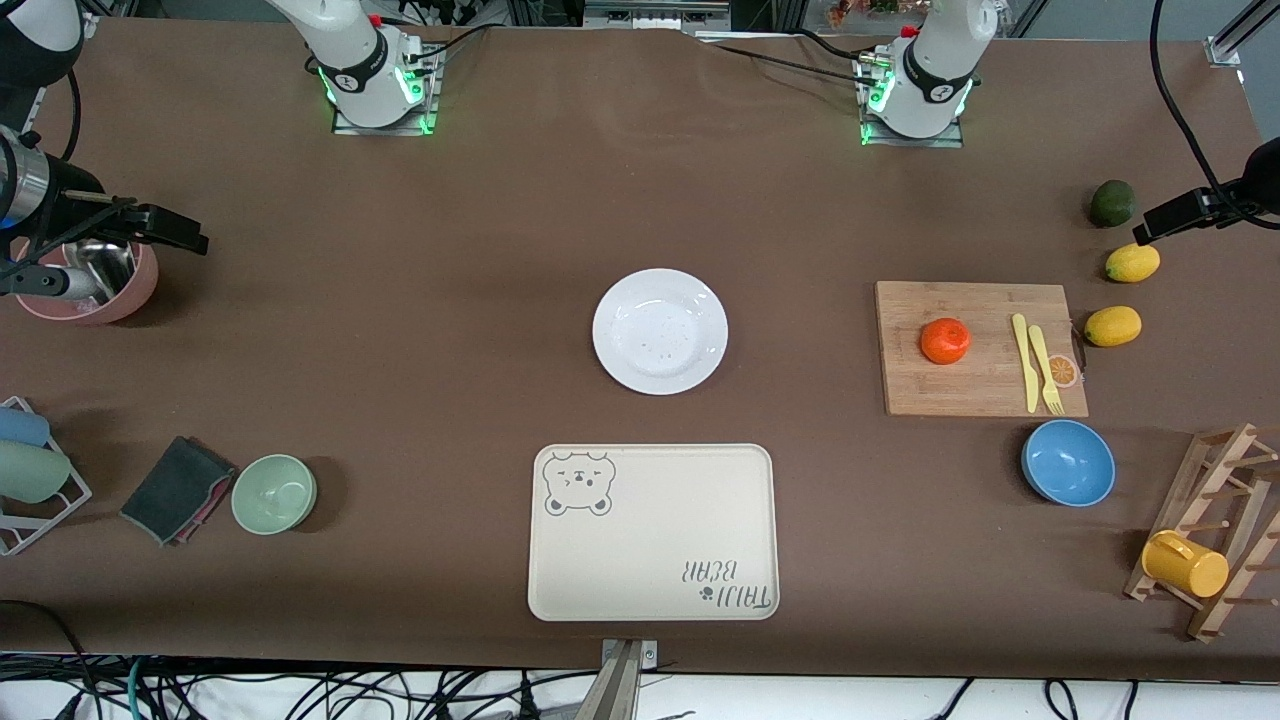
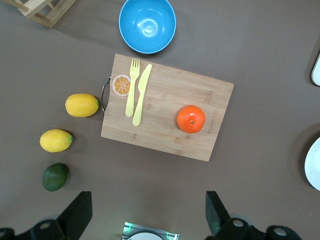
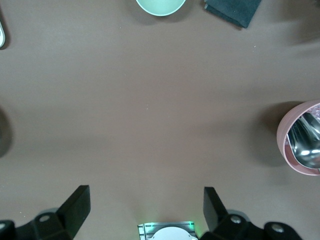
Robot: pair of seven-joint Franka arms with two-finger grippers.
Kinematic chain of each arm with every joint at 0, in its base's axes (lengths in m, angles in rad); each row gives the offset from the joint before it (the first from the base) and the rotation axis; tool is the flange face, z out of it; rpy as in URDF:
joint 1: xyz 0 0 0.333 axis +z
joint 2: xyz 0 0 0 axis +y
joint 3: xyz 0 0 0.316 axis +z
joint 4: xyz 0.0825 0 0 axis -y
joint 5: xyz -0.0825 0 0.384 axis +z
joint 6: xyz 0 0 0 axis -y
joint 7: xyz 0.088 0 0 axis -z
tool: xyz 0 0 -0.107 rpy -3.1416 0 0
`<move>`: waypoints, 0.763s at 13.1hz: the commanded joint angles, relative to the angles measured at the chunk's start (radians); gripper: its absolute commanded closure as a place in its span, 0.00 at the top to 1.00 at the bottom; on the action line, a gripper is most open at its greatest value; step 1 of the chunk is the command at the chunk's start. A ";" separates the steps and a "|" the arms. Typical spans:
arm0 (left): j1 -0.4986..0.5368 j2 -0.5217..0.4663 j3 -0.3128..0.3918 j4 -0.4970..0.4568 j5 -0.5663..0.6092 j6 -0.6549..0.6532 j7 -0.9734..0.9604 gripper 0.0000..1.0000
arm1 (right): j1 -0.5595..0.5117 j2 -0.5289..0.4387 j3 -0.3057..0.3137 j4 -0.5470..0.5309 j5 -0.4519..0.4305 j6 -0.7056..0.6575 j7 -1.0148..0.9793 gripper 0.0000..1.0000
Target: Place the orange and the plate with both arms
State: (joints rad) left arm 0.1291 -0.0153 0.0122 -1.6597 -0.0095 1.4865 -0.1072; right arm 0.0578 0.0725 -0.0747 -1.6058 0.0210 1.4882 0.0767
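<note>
Two-arm tabletop scene at an early stage of the task. The orange (image 1: 945, 340) lay on a wooden cutting board (image 1: 975, 390) toward the left arm's end of the table, beside a yellow plastic knife (image 1: 1021, 350) and fork (image 1: 1044, 368) on the same board. The plate (image 1: 660, 331) sat bare at the middle of the table, well apart from the board and just farther from the front camera than the bear-print tray (image 1: 652, 533), which held nothing.

Both grippers appeared in the front view, the left one at its right edge and the right one at its left edge; the arm bases and lower links showed along its top. In the left wrist view, the left gripper (image 2: 149, 212) hung high over the table near the cutting board, its fingers spread wide with nothing between them; the orange (image 2: 191, 119) lay unobstructed below. In the right wrist view, the right gripper (image 3: 146, 207) hung over bare brown table toward the right arm's end, fingers likewise spread and empty, with a pink cup of metal spoons (image 3: 302, 145) and a green bowl (image 3: 160, 6) at the margins.

Judged from this layout, no part of the task was yet done: orange and plate were both untouched, so both picks and both placements remained. The tray appeared the likely destination, though that could not be confirmed.
</note>
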 commanded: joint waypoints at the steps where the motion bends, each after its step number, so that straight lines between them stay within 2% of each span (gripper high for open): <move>1: 0.004 -0.011 0.003 -0.014 -0.018 0.011 0.012 1.00 | 0.002 0.009 0.001 0.024 0.000 -0.020 0.002 1.00; 8: -0.019 0.038 -0.011 0.017 -0.012 -0.002 0.007 1.00 | 0.002 0.009 0.001 0.024 0.000 -0.020 0.002 1.00; 10: -0.031 0.058 -0.058 0.017 -0.015 -0.003 0.000 1.00 | 0.002 0.009 0.001 0.024 0.000 -0.022 0.002 1.00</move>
State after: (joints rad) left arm 0.1127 0.0203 -0.0170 -1.6594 -0.0102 1.4886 -0.1053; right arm 0.0580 0.0726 -0.0745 -1.6058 0.0210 1.4872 0.0767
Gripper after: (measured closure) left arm 0.000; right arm 0.000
